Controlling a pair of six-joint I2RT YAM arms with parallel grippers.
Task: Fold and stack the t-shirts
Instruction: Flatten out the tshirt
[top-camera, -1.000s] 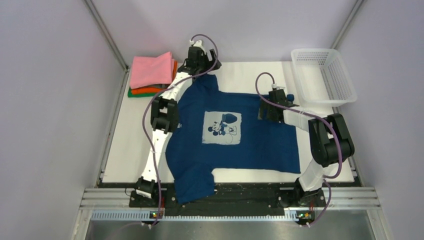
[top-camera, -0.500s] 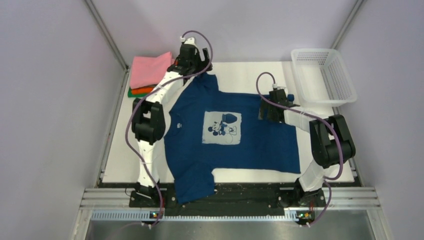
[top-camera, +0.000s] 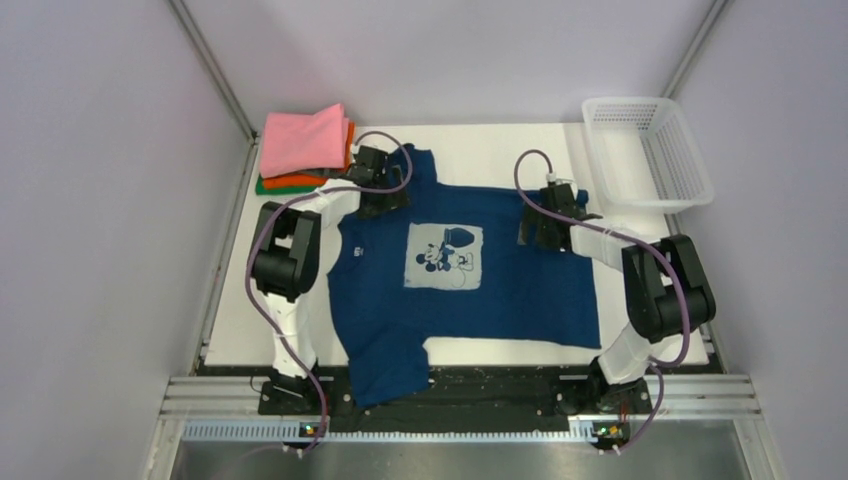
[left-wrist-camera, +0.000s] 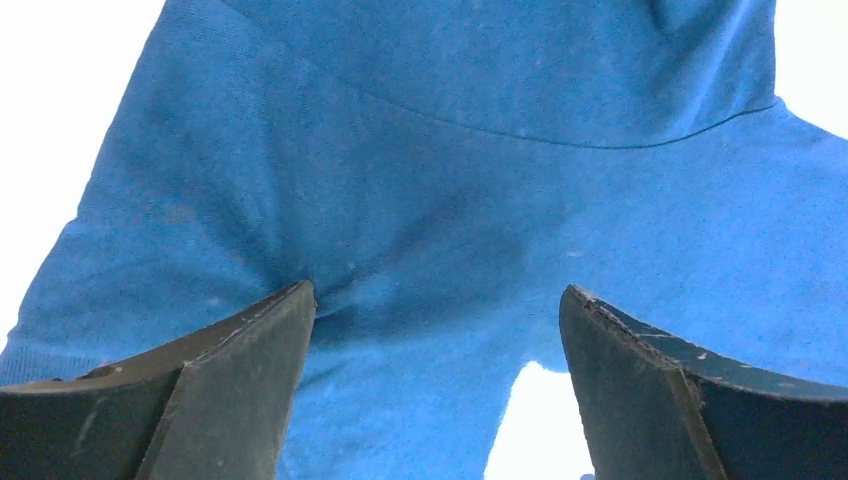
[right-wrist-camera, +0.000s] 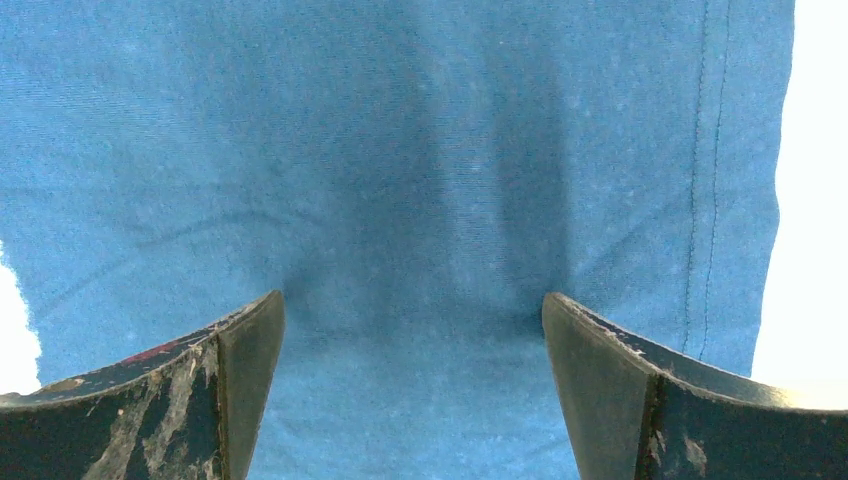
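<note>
Navy shirt lies spread print-up on the table, collar to the left, hem to the right. Its near sleeve hangs over the front edge between the two arm bases. The far sleeve points at the back wall.

Left gripper is down on the far shoulder, right by that sleeve. On the wrist view its fingers stand wide apart, nothing between them but flat blue cloth. The cloth puckers at the tip of the left finger, so that one looks to be touching. Released, grasping nothing.

Right gripper sits on the shirt, in from the far edge, over toward the hem. Its fingers are spread just as wide, cloth flat beneath and the stitched hem running down the right side. Nothing pinched there either.

Far left corner: the folded stack, pink shirt on top, orange under it, a sliver of green at the bottom. It sits just beside the left gripper. The basket is in the far right corner, apart from the shirt.
</note>
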